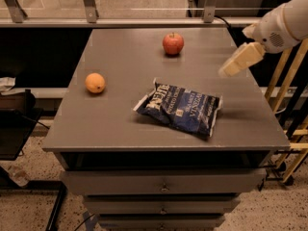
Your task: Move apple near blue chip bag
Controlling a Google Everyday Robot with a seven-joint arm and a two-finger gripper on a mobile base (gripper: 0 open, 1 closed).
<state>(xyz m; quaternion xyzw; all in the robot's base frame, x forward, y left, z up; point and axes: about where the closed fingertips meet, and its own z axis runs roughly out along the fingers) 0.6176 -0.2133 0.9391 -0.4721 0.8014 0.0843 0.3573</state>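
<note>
The red apple stands upright near the far edge of the grey table, right of centre. The dark blue chip bag lies flat toward the front of the table, a good hand's length nearer than the apple. My gripper hangs over the right side of the table, on a white arm that comes in from the upper right. It is to the right of the apple and beyond the bag's right end, touching neither.
A round orange fruit sits on the left part of the table. Drawers lie below the front edge. A wooden frame stands to the right, a metal railing behind, a dark chair to the left.
</note>
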